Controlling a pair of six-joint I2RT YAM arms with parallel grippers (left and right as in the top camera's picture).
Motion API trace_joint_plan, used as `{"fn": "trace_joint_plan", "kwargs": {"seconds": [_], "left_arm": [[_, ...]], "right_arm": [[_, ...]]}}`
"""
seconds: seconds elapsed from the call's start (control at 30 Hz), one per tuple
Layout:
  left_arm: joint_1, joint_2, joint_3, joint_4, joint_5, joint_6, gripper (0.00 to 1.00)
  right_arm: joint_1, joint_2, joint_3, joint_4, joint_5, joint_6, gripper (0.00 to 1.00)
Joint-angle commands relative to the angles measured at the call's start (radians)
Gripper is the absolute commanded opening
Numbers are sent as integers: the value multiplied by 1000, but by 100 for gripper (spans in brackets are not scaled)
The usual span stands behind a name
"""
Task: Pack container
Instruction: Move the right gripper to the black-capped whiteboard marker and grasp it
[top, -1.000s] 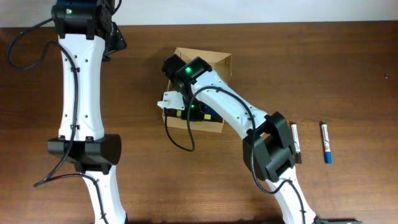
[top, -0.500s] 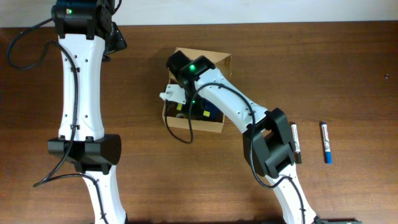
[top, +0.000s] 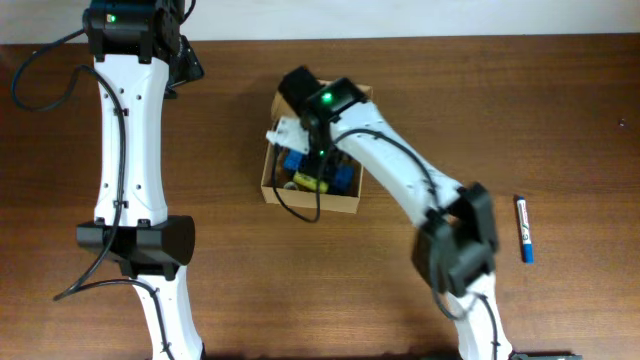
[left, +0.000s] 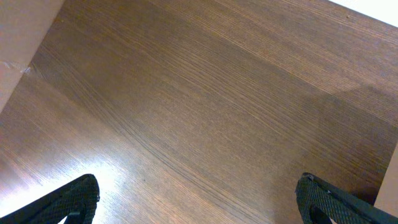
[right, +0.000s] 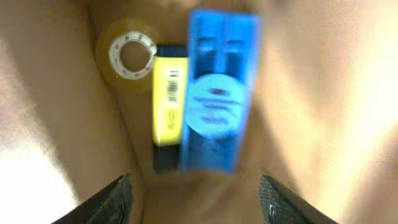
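Note:
The container (top: 345, 202) is an open tan cardboard box in the middle of the table. In it lie a blue block (right: 217, 118), a yellow and black item (right: 168, 106) and a roll of clear tape (right: 127, 55). My right gripper (right: 198, 202) hangs above the box's inside, open, with nothing between its fingers (right: 115, 200). The right wrist (top: 322, 100) covers the box's far part in the overhead view. Over bare wood at the far left, my left gripper (left: 199, 202) stands wide open and empty.
A blue pen (top: 523, 229) lies on the table to the right. The right arm's elbow (top: 458, 240) hangs over the spot just left of it. The left arm (top: 128, 130) stretches along the left side. A tan surface (left: 18, 37) shows at the left wrist view's corner.
My right gripper has opened and moved toward the box's far side, uncovering the items inside. Its elbow has swung right over the black pen. The left arm has not moved.

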Motion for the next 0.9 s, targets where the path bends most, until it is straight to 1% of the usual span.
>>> {"fn": "trace_joint_plan", "kwargs": {"seconds": [0.0, 0.07, 0.17, 0.27, 0.4, 0.53, 0.67, 0.73, 0.8, 0.87], "left_arm": [[2, -4, 8, -3, -14, 13, 100], [2, -4, 8, -3, -14, 13, 100], [2, -4, 8, -3, -14, 13, 100], [2, -4, 8, -3, -14, 13, 100], [2, -4, 8, -3, -14, 13, 100], [2, -4, 8, -3, -14, 13, 100], [2, -4, 8, -3, -14, 13, 100], [2, -4, 8, -3, -14, 13, 100], [2, -4, 8, -3, -14, 13, 100], [2, -4, 8, -3, -14, 13, 100]], "right_arm": [[-18, -195, 8, -2, 96, 35, 68], [-50, -270, 8, 0, 108, 54, 68], [-127, -359, -5, 25, 108, 126, 68], [-229, -446, -92, 66, 109, 178, 66], [-398, -588, -353, 190, 109, 231, 65], [-558, -695, -635, 336, 104, 367, 66], [-648, -683, -790, 340, 78, 507, 66], [-668, -660, -847, 337, 45, 521, 65], [-676, -629, -892, 332, 43, 521, 60], [-676, -589, -924, 323, 43, 528, 58]]}}
